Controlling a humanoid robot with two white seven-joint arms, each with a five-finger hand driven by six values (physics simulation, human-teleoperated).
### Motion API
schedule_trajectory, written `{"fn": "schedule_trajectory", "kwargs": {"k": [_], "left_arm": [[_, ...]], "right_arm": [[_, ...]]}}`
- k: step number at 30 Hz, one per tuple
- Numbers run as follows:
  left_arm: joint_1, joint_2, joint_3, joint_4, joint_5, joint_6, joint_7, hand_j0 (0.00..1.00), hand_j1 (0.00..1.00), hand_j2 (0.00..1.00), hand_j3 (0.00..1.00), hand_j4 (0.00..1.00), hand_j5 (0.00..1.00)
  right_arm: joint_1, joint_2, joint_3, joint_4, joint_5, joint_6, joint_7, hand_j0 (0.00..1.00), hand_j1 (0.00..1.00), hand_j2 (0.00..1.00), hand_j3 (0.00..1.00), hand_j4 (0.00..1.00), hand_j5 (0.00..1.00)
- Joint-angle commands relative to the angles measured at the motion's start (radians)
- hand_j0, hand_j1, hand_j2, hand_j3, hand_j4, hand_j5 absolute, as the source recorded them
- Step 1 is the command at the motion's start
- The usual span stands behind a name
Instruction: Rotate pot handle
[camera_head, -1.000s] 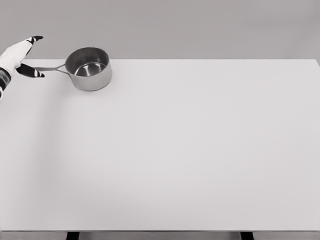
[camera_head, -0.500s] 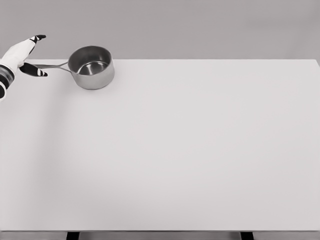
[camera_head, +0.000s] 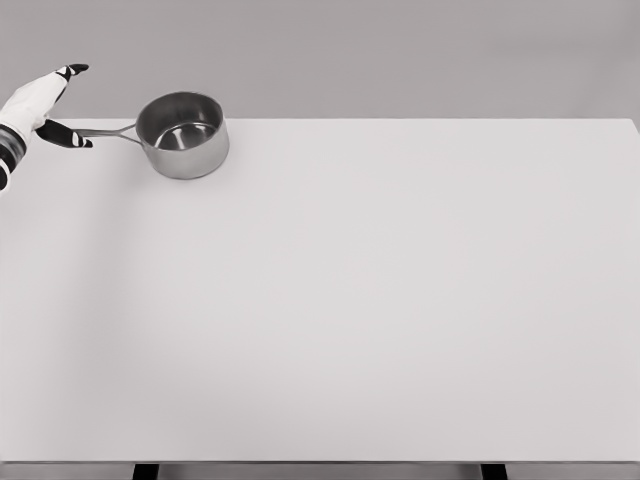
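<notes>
Here the pot (camera_head: 184, 135) stands at the far left of the table (camera_head: 380, 300). Its handle (camera_head: 108, 132) points left and meets the left hand (camera_head: 42, 105), whose fingers are spread, gripping nothing.

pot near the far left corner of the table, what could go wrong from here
The pot sits close to the far edge of the table, so a hard push could slide it off the back. The left hand meets the thin handle only at its tip with spread fingers, so it may slip off instead of turning it.
</notes>
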Motion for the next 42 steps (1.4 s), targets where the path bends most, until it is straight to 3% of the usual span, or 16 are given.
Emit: {"fn": "schedule_trajectory", "kwargs": {"k": [1, 28, 42], "left_arm": [[0.0, 0.0, 0.001, -0.001, 0.001, 0.0, 0.0, 1.0, 1.0, 1.0, 1.0, 1.0, 1.0], [-0.025, -0.041, -0.003, 0.013, 0.0, 0.0, 0.01, 1.0, 1.0, 1.0, 1.0, 1.0, 1.0], [-0.018, 0.005, 0.0, 0.006, 0.011, -0.011, -0.003, 1.0, 1.0, 1.0, 1.0, 1.0, 1.0]], "right_arm": [[0.0, 0.0, 0.0, 0.0, 0.0, 0.001, 0.0, 1.0, 1.0, 1.0, 1.0, 1.0, 1.0], [0.0, 0.0, 0.0, 0.0, 0.0, -0.001, 0.0, 1.0, 1.0, 1.0, 1.0, 1.0, 1.0], [0.0, 0.0, 0.0, 0.0, 0.0, -0.001, 0.0, 1.0, 1.0, 1.0, 1.0, 1.0, 1.0]]}}
